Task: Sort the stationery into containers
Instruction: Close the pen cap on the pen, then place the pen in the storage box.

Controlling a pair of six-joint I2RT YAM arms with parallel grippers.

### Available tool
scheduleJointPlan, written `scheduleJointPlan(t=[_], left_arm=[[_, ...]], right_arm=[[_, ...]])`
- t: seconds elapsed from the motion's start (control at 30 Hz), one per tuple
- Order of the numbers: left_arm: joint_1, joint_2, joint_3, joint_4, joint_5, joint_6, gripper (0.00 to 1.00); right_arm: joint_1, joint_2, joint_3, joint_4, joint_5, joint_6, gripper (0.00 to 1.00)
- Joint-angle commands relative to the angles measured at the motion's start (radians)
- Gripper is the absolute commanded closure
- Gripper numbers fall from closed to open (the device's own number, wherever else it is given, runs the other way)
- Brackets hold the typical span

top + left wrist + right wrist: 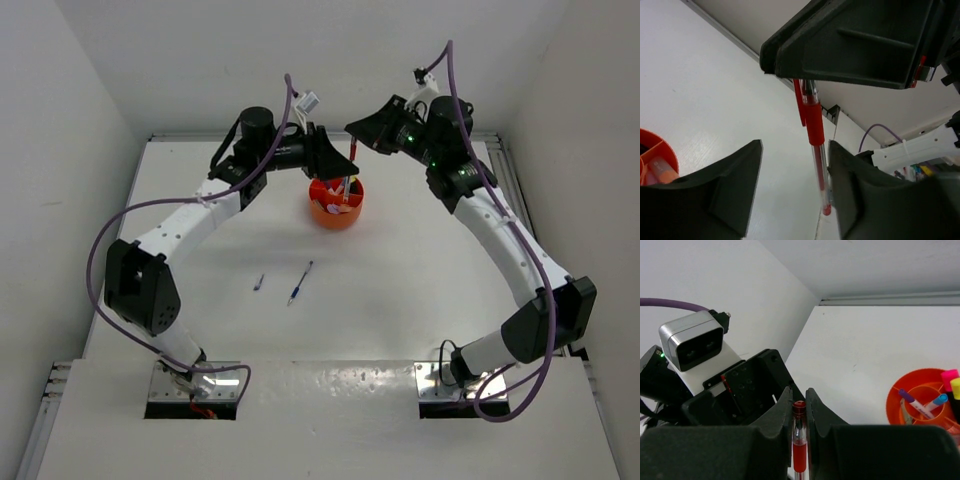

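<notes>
My right gripper [799,400] is shut on the cap end of a thin red pen [799,450], which hangs down over the far rim of the round orange tub [336,212]. In the left wrist view the red pen [814,120] hangs from the right gripper's fingers [850,45] down between my left gripper's open jaws [796,150], close against the right-hand finger. The left gripper [330,165] is high above the tub's far rim. The tub [905,390] holds pink-capped [948,376] and yellow-capped [956,387] highlighters and blue and purple pens.
A short purple pen [259,283] and a blue pen [300,283] lie on the white table [420,290] near its middle, in front of the tub. The back wall and the table's far edge are close behind both grippers.
</notes>
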Motion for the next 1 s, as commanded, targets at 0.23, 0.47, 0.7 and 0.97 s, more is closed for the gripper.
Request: scheduleJointPlan(t=[0.23,0.47,0.7,0.97], left_arm=[[-0.011,0.026,0.108,-0.076,0.016,0.094,1.00],[-0.010,0.027,0.147,-0.210,-0.001,0.198,1.00],[-0.016,0.035,0.179,-0.298,-0.027,0.272,1.00],[0.029,0.003,0.123,-0.306,-0.011,0.292,0.00]], right_arm=[[-0.021,0.000,0.001,-0.007,-0.143,0.072,0.70],[-0.058,0.006,0.012,-0.066,-0.194,0.035,0.62],[-0.053,0.023,0.042,-0.114,-0.197,-0.038,0.97],[-0.056,0.050,0.082,-0.134,-0.168,-0.103,1.00]])
